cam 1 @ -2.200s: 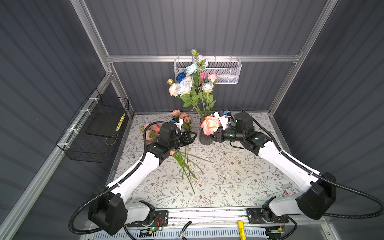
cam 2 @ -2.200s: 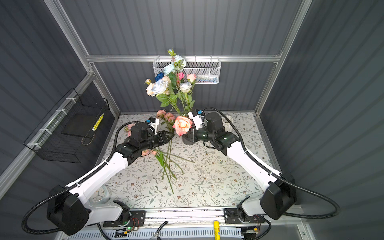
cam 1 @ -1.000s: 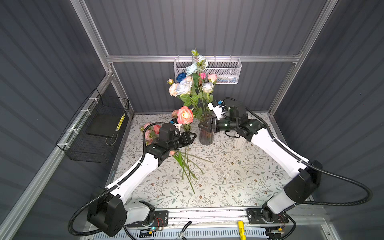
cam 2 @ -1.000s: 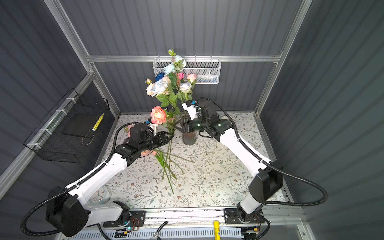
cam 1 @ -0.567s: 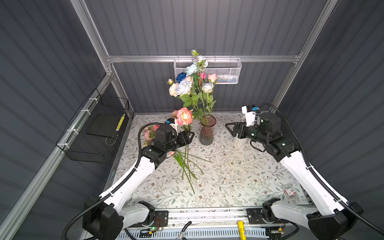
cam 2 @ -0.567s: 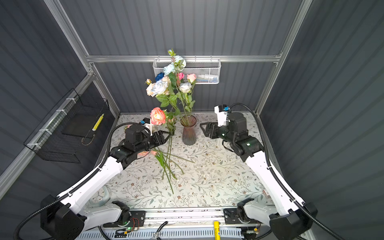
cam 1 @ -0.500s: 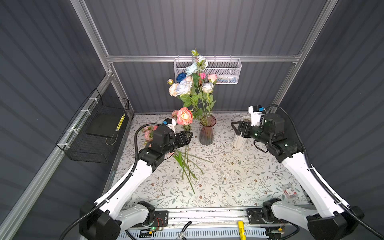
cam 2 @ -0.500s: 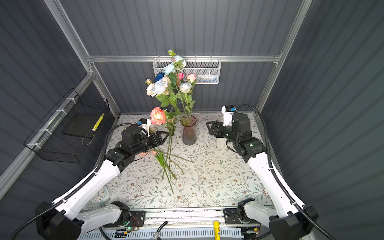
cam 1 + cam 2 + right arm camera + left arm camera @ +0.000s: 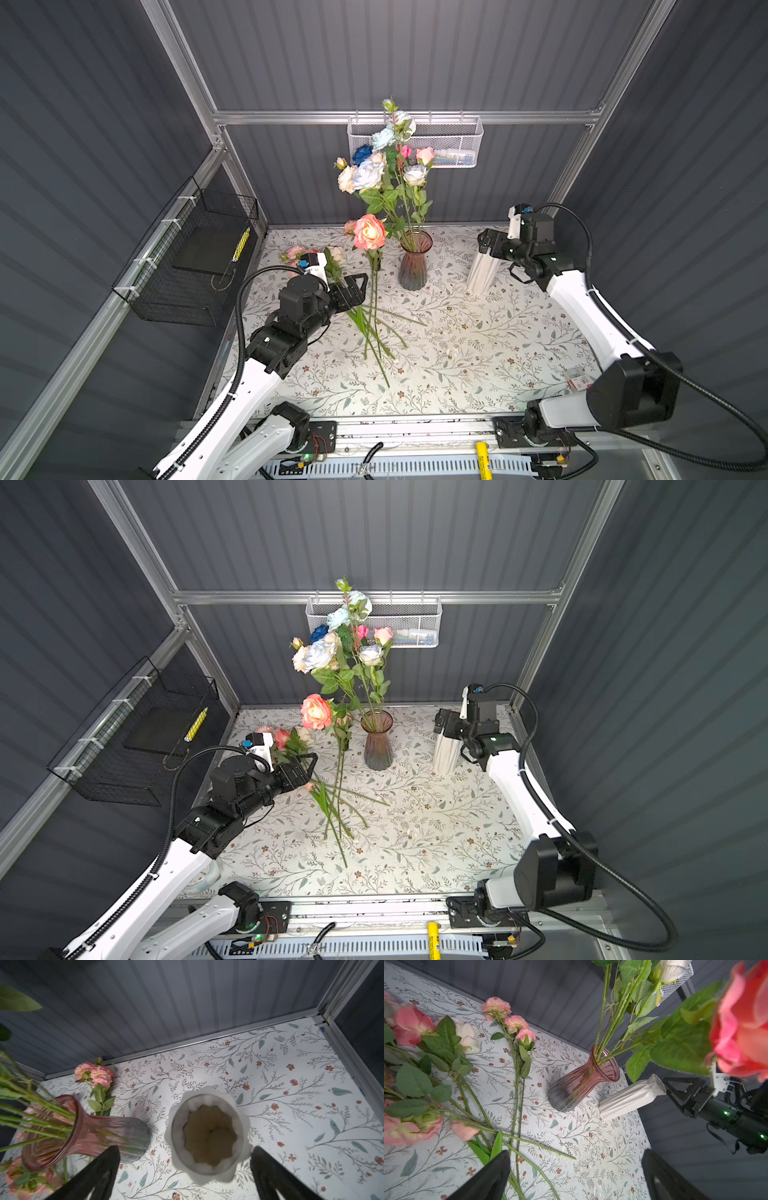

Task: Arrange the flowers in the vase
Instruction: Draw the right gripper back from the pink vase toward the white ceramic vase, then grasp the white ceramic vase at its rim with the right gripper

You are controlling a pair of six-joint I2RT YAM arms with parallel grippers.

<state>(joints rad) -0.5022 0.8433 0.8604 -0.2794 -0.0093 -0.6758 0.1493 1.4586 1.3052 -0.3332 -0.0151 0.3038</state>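
Several flowers (image 9: 376,170) stand in the pink glass vase (image 9: 413,266) near the back wall (image 9: 415,62) in both top views, others lie loose on the table (image 9: 478,353) at back left beside the left gripper (image 9: 353,284), and open surface lies front right — the right gripper (image 9: 488,245) hovers at the white vase (image 9: 482,270) by the right edge. Left wrist: jaws spread wide, nothing between them, loose stems beside one finger, peach rose (image 9: 741,1018) leaning out past the vase rim. Right wrist: jaws released, well apart, flanking the white vase mouth.
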